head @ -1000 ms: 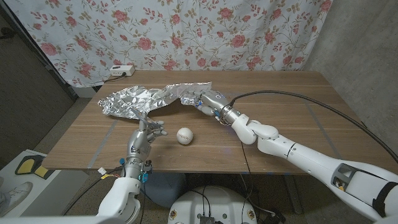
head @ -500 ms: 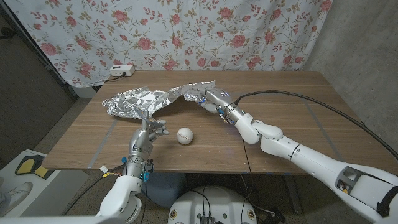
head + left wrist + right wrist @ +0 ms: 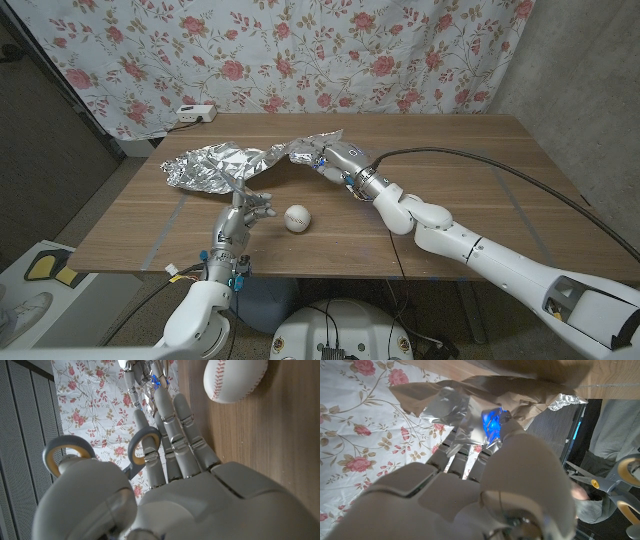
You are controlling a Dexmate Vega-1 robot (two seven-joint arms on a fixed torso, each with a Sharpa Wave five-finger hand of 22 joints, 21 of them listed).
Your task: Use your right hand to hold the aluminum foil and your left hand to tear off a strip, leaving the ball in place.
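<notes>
From the head view, the left hand [image 3: 243, 212] holds scissors at the near edge of the aluminum foil [image 3: 225, 165], beside the ball [image 3: 297, 218] on the tabletop [image 3: 470, 190]. Farther back, the right hand [image 3: 338, 160] grips the foil's raised end; its wrist view shows fingers [image 3: 470, 455] closed on crumpled foil.

arms [image 3: 500, 255]: white shells, grey joints | right forearm: black cable | robot hand [image 3: 340, 163]: silver-grey

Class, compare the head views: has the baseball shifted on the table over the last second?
No. The baseball lies at the same spot on the wooden table, at the same distance from its near edge, right of the left hand.
</notes>
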